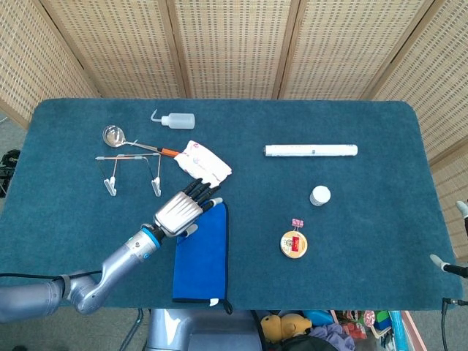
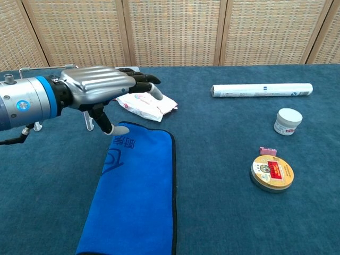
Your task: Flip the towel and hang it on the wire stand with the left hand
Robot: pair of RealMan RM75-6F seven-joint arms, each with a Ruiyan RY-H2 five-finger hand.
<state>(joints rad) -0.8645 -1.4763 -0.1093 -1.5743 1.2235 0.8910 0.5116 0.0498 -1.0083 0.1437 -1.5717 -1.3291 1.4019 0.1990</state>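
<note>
One blue towel [image 1: 201, 252] lying flat, one wire stand [image 1: 132, 172], left robot hand [image 1: 180, 210] spread, empty.

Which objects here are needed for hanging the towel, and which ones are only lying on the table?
Needed: towel, wire stand, left hand.

Only lying there: spoon, squeeze bottle, wipes packet, white tube, small jar, round tin, pink clip.

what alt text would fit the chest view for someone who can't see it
The robot's left hand hovers open over the far end of a blue towel lying flat on a teal table. Behind it are a white packet and a wire stand; a white tube, small jar and round tin sit to the right.
</note>
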